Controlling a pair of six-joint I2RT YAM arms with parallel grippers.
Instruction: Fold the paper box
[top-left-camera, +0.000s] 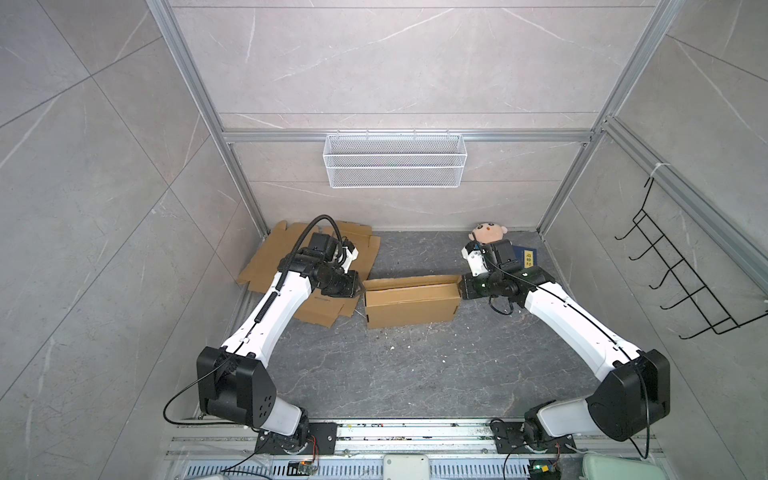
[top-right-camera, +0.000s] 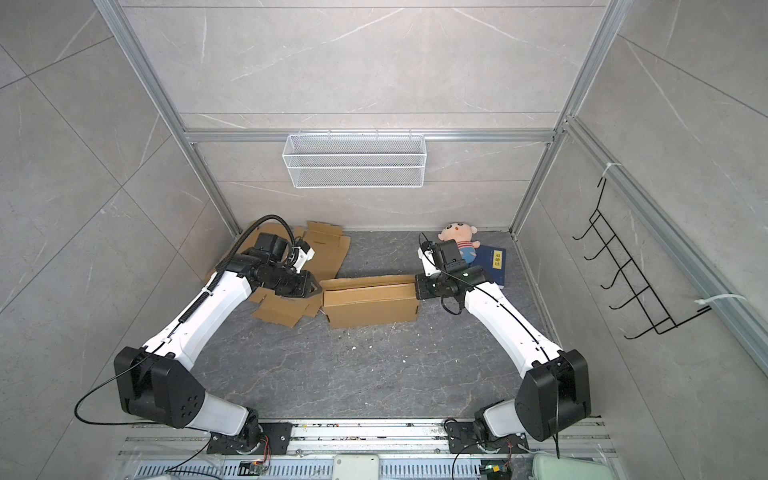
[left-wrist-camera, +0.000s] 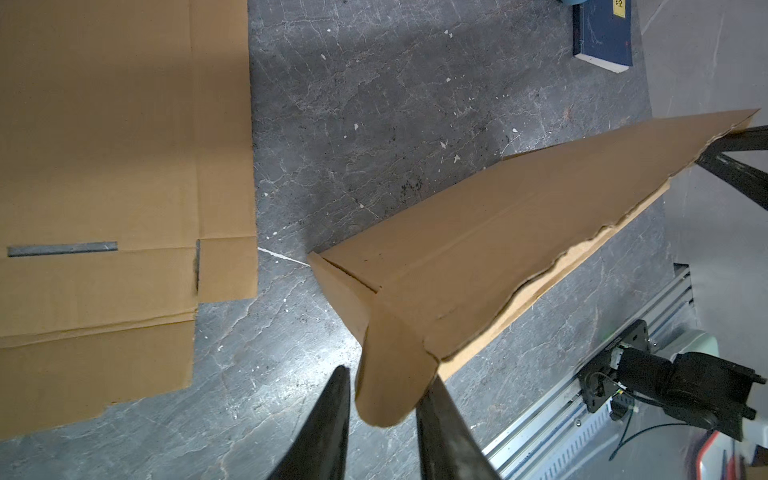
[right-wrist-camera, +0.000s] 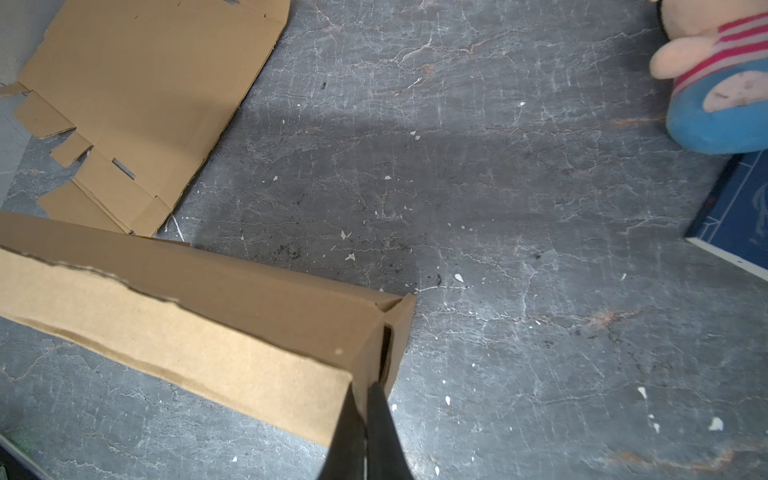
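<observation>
Nearest: left tool (left-wrist-camera: 388, 374) spread, astride the end flap of the paper box (top-left-camera: 409, 301). The right tool (right-wrist-camera: 365, 388) is pressed together, pinching the opposite end wall. Box stands mid-tabletop (top-left-camera: 415, 365), between both tools.

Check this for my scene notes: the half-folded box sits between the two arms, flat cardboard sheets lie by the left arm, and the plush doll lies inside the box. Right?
One thing is wrong: the plush doll is not inside the box. It lies on the table at the back right, next to the blue book, as both top views show. The rest stands.
</observation>
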